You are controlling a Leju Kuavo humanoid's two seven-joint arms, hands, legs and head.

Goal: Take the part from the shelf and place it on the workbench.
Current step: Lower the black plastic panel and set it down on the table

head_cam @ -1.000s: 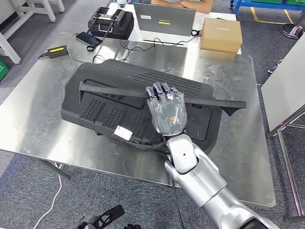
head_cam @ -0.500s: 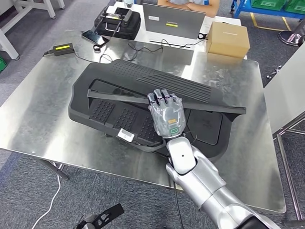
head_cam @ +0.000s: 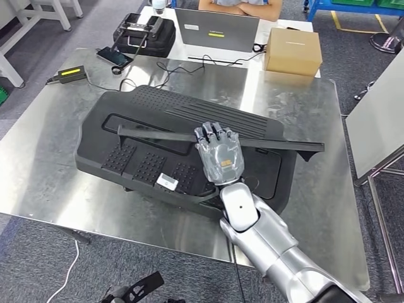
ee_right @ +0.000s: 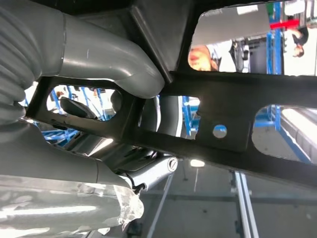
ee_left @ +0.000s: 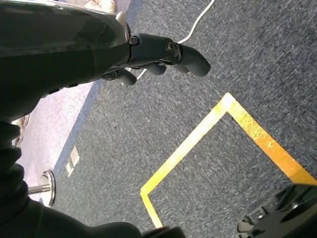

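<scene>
Item: long black part, held above a large black moulded panel lying across the steel workbench, its near edge close to the table's front lip. Right hand gripped the long part, separate from the panel, fingers hooked over it; the wrist view confirmed thumb and fingers wrapped round a strut. Left hand hung over carpet, fingers loosely curled on nothing. I judged the placing step not yet complete; next I needed to keep my grip and carry the part on. Open room: bare steel to the left and right. Cardboard box, laptop and cables stood beyond the far edge.
</scene>
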